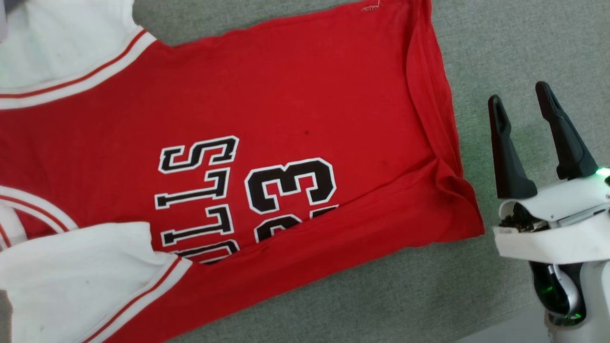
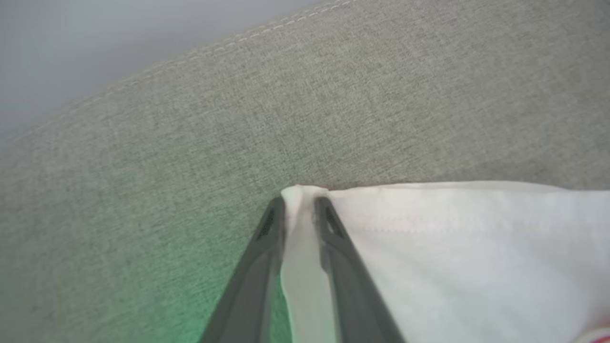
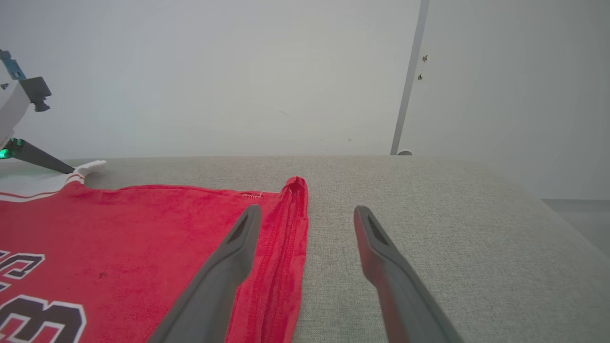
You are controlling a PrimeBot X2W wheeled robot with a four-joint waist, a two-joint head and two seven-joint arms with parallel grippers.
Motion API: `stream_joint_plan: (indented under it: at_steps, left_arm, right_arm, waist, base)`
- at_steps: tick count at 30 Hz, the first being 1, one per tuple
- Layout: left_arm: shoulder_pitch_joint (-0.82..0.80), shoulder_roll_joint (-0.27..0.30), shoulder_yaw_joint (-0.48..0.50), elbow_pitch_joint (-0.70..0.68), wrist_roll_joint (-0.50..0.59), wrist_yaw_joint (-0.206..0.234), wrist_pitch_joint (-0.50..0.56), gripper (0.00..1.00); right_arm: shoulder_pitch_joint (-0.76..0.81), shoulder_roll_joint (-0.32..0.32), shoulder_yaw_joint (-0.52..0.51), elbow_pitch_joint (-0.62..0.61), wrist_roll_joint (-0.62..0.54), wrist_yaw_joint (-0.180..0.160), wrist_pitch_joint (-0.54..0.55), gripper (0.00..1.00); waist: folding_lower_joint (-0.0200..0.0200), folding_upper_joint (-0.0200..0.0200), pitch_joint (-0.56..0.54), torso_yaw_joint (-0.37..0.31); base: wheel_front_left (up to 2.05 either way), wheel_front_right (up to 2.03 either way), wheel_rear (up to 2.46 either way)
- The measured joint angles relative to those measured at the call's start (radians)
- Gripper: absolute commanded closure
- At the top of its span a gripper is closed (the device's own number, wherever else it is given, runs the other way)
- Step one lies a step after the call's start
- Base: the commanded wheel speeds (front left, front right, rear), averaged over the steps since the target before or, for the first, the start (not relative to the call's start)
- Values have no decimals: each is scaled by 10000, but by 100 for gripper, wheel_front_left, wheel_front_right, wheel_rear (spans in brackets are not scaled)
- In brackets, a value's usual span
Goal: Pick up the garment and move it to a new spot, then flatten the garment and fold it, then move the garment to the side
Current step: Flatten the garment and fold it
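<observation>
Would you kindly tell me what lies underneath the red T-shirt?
The red T-shirt lies spread on a grey woven cushion, which shows around its edges. Anything else beneath the cloth is covered and cannot be seen.

Grey woven upholstery point(image 1: 500, 47), perhaps sofa seat; red garment point(image 1: 286, 119) spread on it.

soft, even, bright light is falling over every view, leaving only faint shadows along the folded hem of the garment point(image 1: 295, 119). a green status light point(image 1: 603, 171) is glowing in the head view, and a green tint is spilling over the grey upholstery point(image 2: 157, 286) in the left wrist view, which is looking soft and hazy toward its upper left corner.
</observation>
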Motion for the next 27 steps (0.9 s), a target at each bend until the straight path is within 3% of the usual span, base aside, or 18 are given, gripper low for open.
stream_joint_plan:
  at_steps: [5, 12, 27]
  left_arm:
    - [-24, -265, -8, 148, -25, -84, -134, 100]
    - [79, -748, -105, 372, -27, -228, -355, 100]
    - [-143, -1632, -180, 1058, -21, -646, -771, 100]
  right_arm:
    - [-415, -207, -4, 77, 472, 0, 581, 0]
    - [-1957, -644, 92, 819, 993, -2, 2190, 0]
    - [-5987, -1262, 1457, 5369, 2069, -2, 5850, 0]
  waist:
    - [0, 0, -12, 101]
    - [0, 0, -173, 495]
    - [0, 0, -165, 1175]
  base:
    - [0, 0, 0]
    - [0, 0, 0]
    - [0, 0, 0]
